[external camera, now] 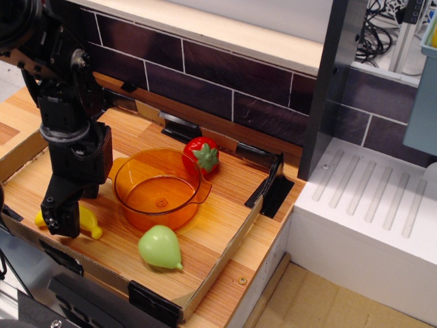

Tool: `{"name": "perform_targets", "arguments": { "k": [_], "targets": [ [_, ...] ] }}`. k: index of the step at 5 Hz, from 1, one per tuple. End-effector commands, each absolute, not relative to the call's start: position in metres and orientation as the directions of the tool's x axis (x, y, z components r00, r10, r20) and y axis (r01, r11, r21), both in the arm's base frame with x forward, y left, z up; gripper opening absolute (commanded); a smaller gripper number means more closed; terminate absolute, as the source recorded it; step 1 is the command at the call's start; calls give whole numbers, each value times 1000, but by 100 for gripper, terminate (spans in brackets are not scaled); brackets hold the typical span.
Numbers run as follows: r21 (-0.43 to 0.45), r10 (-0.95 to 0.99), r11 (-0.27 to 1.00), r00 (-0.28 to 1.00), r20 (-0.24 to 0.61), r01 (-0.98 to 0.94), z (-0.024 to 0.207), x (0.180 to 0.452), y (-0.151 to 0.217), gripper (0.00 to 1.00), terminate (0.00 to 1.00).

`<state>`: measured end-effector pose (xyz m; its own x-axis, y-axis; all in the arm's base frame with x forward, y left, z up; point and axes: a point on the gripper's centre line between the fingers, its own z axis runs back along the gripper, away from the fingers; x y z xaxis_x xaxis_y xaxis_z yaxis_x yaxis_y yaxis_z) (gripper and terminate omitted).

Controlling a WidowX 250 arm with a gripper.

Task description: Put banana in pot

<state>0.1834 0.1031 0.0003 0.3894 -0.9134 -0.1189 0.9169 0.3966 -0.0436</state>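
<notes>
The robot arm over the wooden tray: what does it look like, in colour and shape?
The black robot arm is built of blocky matte segments with round joints and small silver screws higher up. It narrows to a slim black gripper. No cables, markings or labels can be made out on it.

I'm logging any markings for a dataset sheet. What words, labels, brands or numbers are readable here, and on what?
None are readable.
The banana, pot, strawberry and pear show no lettering.
The gripper and black arm show no legible label.
</notes>
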Motion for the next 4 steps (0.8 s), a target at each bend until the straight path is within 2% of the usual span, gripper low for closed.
{"name": "perform_targets", "arguments": {
  "k": [1,2,3,4],
  "targets": [
    [-9,-904,420,418,-87,907,12,192,111,0,0],
    [-1,-902,424,423,-83,905,25,195,116,0,0],
    [-8,-888,455,453,-86,891,53,199,124,0,0],
    [-8,-876,467,462,-139,884,80,200,128,0,0]
  ]
}}
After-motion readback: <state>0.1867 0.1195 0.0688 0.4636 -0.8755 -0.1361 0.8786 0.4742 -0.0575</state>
